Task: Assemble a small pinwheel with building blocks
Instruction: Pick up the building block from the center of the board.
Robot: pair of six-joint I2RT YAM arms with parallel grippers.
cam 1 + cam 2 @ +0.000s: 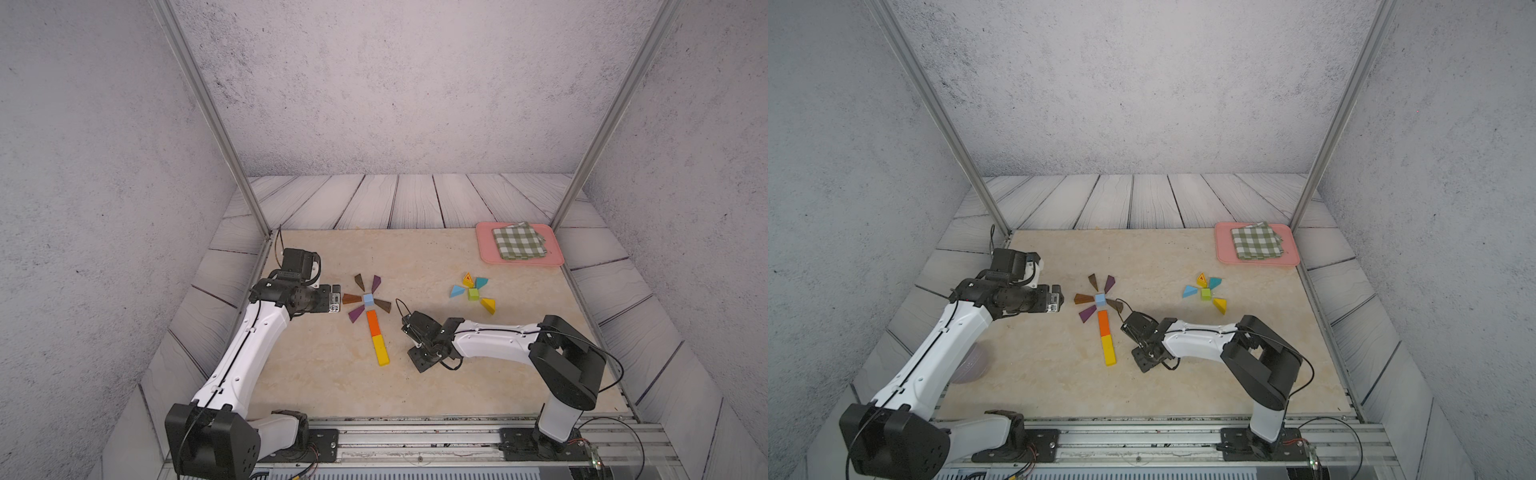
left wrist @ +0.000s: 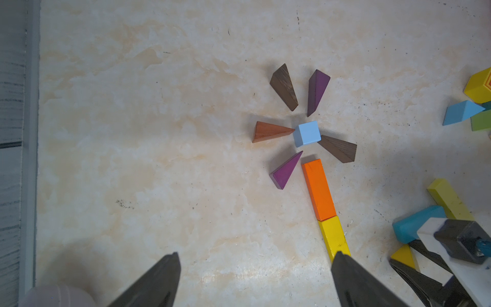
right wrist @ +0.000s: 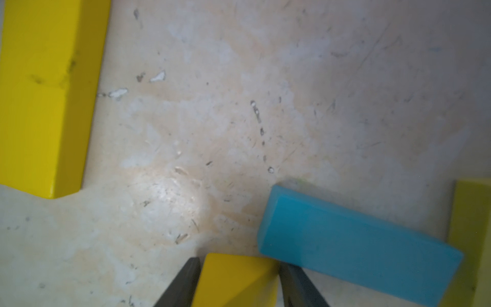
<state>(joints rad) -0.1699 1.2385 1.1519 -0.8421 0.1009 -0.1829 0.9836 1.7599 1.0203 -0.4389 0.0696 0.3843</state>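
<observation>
The right pincer (image 3: 239, 261) is down at the tabletop (image 1: 332, 382), its two dark fingers (image 3: 183, 284) close on either side of a yellow triangle (image 3: 236, 284). I can't tell whether they press on it or only flank it. A teal bar (image 3: 358, 252) lies just beside that triangle, with a dull yellow bar (image 3: 470, 239) at its other end.

The left pincer (image 2: 257, 255) hangs above the table with its jaws spread wide and nothing between them. In both top views it sits just to the left of the pinwheel.

That pinwheel has a light-blue cube (image 2: 307, 133) as its hub. Three brown wedges (image 2: 271, 132) and two purple wedges (image 2: 285, 171) fan around the cube, narrow ends inward. Two of the brown ones touch it and the rest stand a little apart. An orange bar (image 2: 318, 188) and a bright yellow bar (image 2: 333, 236) lie end to end as the stem, running from the hub toward the robot's base.

Further right, a green cube (image 1: 473, 294) sits among blue triangles (image 1: 457, 291) and yellow ones. Beyond them, a pink tray (image 1: 484, 245) holds a folded green-checked cloth (image 1: 519, 241).
</observation>
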